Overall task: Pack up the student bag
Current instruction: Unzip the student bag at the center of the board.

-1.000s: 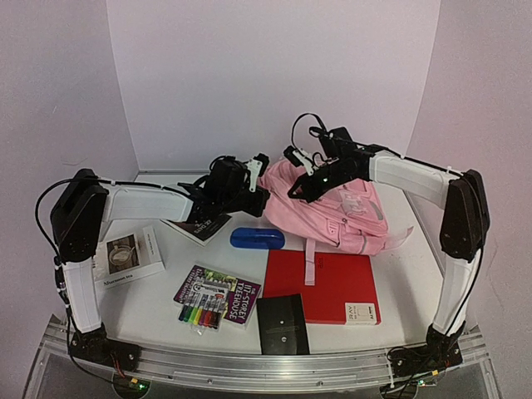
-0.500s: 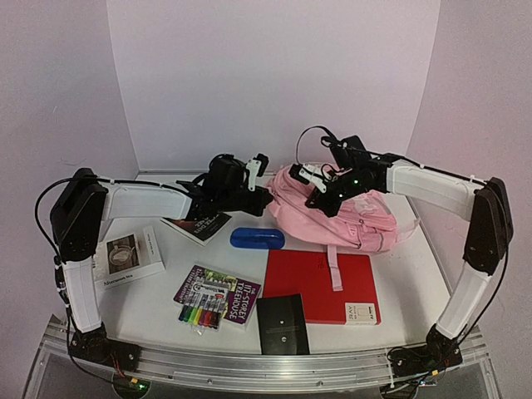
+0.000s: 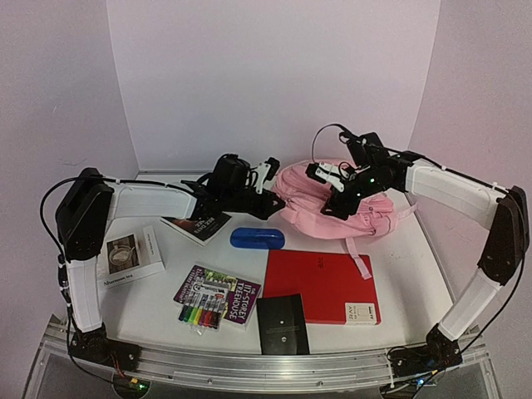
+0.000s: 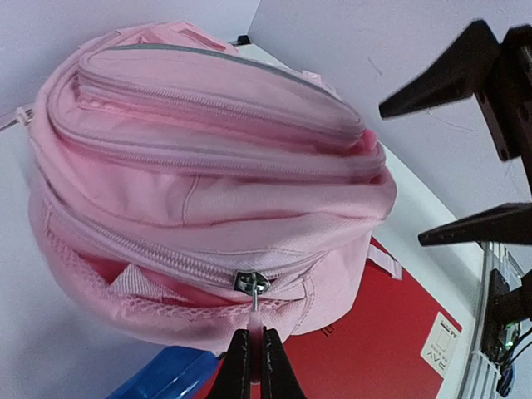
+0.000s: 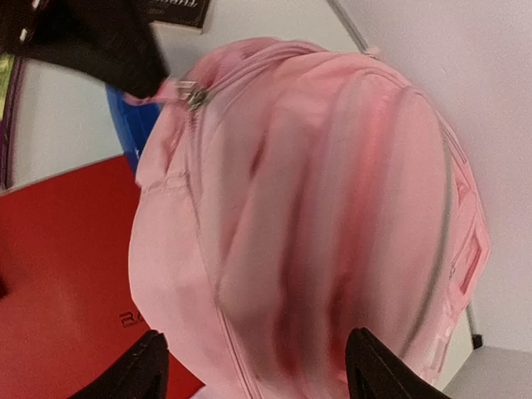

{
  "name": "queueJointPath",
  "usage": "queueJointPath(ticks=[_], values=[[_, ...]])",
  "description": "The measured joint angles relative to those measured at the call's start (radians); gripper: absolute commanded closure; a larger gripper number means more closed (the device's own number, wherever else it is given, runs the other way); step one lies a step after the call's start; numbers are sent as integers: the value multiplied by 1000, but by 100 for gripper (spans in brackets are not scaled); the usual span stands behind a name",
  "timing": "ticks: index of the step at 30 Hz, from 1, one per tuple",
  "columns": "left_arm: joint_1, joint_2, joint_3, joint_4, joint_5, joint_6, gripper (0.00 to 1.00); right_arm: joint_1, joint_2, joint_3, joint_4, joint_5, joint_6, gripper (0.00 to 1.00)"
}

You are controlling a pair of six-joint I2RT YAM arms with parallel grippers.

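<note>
My left arm stretches across the worktop (image 3: 145, 309) toward the far middle. There my left pincer (image 4: 252, 339) is clamped together on the zip pull (image 4: 252, 287) at the near end of the student bag (image 4: 208, 191). My right arm bends in from the right, and my right pincer (image 5: 256, 337) stands with its 2 fingers wide apart over the bag at the back. A blue case (image 3: 258, 238) and a red folder (image 3: 320, 287) lie just in front.

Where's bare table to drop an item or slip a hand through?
Widest bare strip: right of the red folder, on the near side of the backpack. A smaller patch lies between the tea box, marker set and blue case. Front centre is crowded.
</note>
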Motion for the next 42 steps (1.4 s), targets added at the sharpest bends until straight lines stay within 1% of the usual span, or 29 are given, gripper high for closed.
queueJointPath(ticks=[6,8,11,19,21,24,26,29,31,36,42], values=[[-16,28,15,-18,83,-26,100,-41,-12,53,-11,-66,101,21],[-19,29,15,-23,108,-38,100,-40,-11,61,-12,-85,129,24],[-19,29,16,-20,145,-49,100,-32,1,69,-12,-105,160,27],[-19,29,17,-19,184,-73,100,-13,60,57,-12,-157,197,28],[-19,29,17,-19,188,-77,100,-12,60,44,-11,-167,198,33],[-19,29,17,-19,194,-80,100,-4,60,14,-10,-166,196,44],[-19,29,17,-19,195,-85,100,0,60,-4,-12,-150,195,59],[-19,29,17,-20,190,-92,100,3,59,-23,-12,-120,185,88],[-18,29,17,-21,177,-95,100,8,57,-38,-4,-103,166,99],[-16,29,17,-40,124,-106,100,22,6,-103,17,-49,128,100],[13,29,32,-66,20,-136,100,-9,-124,-186,21,20,51,100]])
